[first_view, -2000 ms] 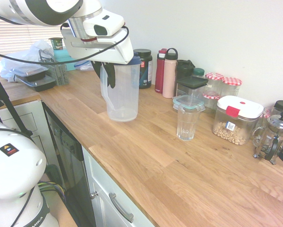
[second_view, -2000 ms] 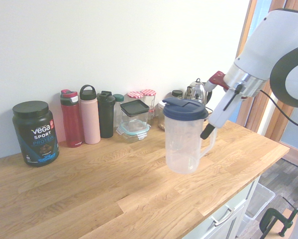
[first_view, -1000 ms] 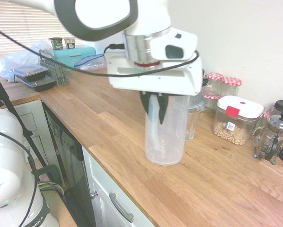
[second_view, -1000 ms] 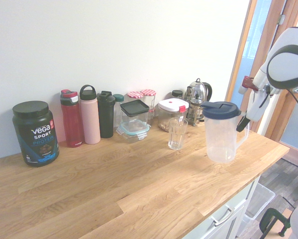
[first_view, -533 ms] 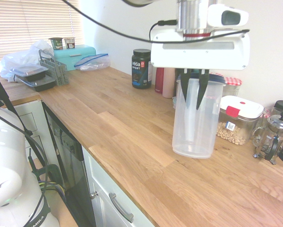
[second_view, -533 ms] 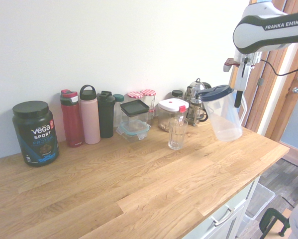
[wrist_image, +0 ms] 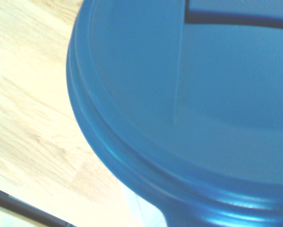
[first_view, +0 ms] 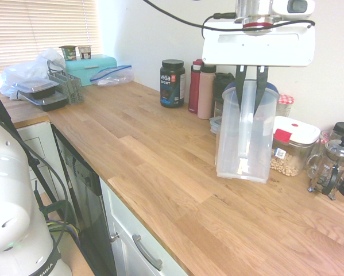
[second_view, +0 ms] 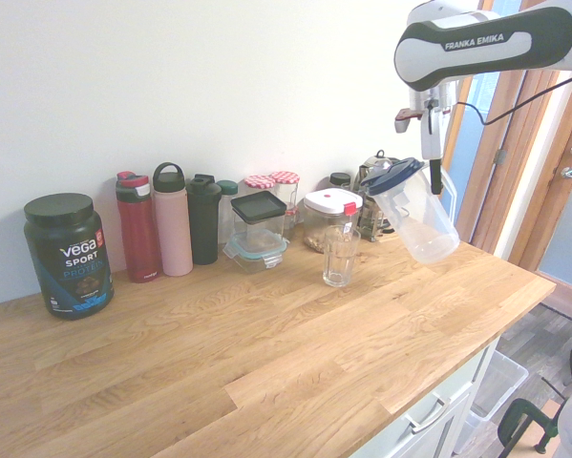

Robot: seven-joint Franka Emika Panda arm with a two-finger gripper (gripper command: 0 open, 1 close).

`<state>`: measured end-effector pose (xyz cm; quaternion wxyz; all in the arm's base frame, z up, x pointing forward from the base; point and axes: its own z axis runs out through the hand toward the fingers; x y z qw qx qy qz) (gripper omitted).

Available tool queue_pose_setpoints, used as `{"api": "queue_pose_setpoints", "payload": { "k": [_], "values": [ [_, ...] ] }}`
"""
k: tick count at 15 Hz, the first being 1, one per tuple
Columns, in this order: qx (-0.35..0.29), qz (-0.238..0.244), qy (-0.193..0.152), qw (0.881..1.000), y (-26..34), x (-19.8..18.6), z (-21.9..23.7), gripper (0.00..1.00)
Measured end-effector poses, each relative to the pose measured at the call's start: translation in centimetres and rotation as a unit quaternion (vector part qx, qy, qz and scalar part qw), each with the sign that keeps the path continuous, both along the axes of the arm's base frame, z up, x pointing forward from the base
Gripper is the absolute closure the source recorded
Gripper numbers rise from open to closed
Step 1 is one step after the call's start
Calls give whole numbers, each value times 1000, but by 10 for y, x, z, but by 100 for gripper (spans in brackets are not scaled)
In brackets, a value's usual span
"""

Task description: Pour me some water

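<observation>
The white arm enters the second exterior view from 2 o'clock, its last link lying level across the top, the wrist dropping from it. The gripper (second_view: 435, 178) points steeply down, tipped slightly off vertical. In the first exterior view the broad white hand body sits level near 1 o'clock, with the gripper (first_view: 250, 86) hanging below; both dark fingers (first_view: 241, 83) run nearly straight down, close together, clamped on the pitcher handle (second_view: 440, 179). Gripper clear of the bench.
</observation>
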<state>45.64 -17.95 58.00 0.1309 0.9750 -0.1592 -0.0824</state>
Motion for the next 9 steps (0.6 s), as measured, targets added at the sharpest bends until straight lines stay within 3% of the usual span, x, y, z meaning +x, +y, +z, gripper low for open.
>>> {"api": "queue_pose_setpoints", "payload": {
  "k": [6,9],
  "values": [
    [-35,-12,64,997,48,41,-49,100],
    [-38,-21,75,996,48,52,-52,100]
  ]
}}
